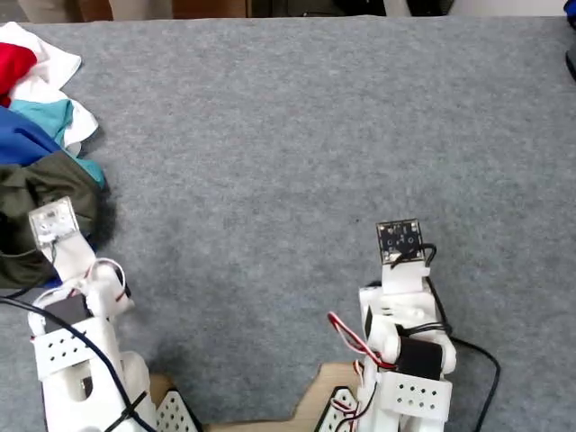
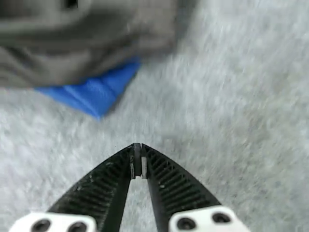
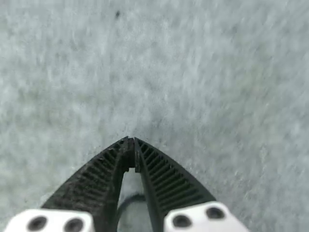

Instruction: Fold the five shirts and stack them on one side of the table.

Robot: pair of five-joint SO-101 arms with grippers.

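While the left pincer (image 2: 136, 162) is pressed together on nothing, with the blue shirt (image 2: 96, 94) poking out from under the dark shirt (image 2: 87, 38) just ahead of its tips, a grab there could easily drag both, and the right pincer (image 3: 130, 145), also clamped together empty, sits well off.

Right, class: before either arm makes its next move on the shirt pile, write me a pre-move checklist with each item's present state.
1. Free left pincer: ok, shut on nothing.
2. Free right pincer: ok, shut on nothing, above the grey mat.
3. Pincers opened for a grasp: not ok, both shut.
4. Shirt near the left pincer: ok, the dark shirt and blue shirt lie just ahead.
5. Shirts folded: not ok, the pile is crumpled.
6. Five separate shirts in the pile: cannot tell.
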